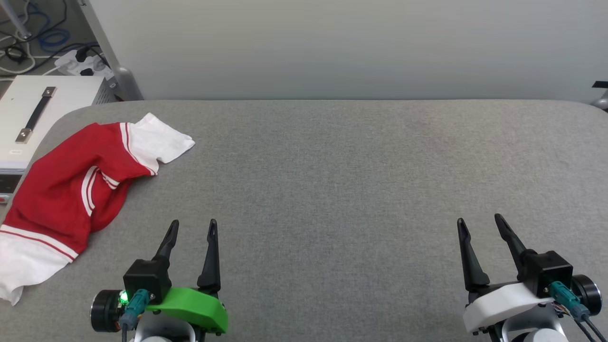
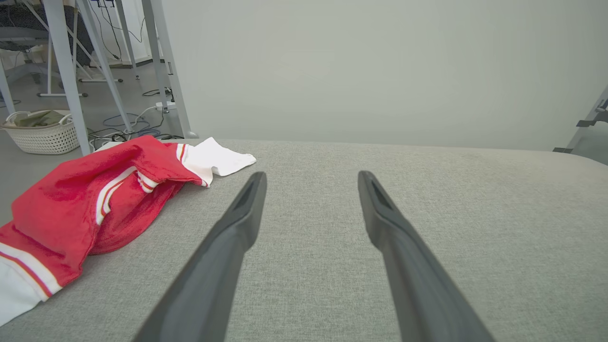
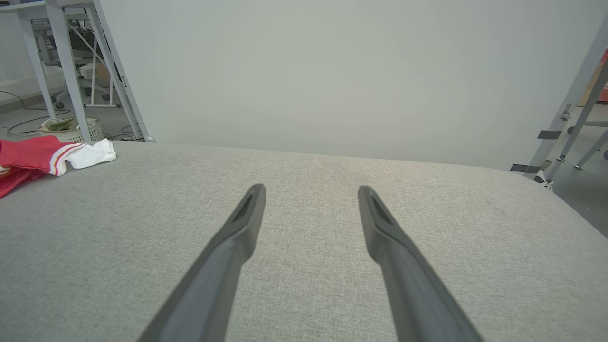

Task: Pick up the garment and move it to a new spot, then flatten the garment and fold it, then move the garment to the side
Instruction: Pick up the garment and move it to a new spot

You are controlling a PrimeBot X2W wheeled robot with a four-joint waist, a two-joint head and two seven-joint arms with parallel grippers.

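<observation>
The garment (image 1: pixel 66 190) is a red shirt with white sleeves and red-white striped trim, lying crumpled at the table's left edge, one white part close to it. Its print is hidden. The left wrist view shows the garment (image 2: pixel 85 204) to the left of my fingers, and the right wrist view catches the garment (image 3: pixel 52 154) far left. My left gripper (image 1: pixel 194 225) stands open near the front, right of the shirt and apart from it, nothing between its fingers (image 2: pixel 247 209). My right gripper (image 1: pixel 479 222) stands open at the front right, far from the shirt.
The grey fabric-covered table (image 1: pixel 332 180) spreads wide between the grippers and back to a pale wall. Off its left edge stands a white case with a handle (image 1: pixel 33 118), with cables and a power strip (image 1: pixel 76 61) on the floor. A white laundry basket (image 2: pixel 40 133) sits beyond.
</observation>
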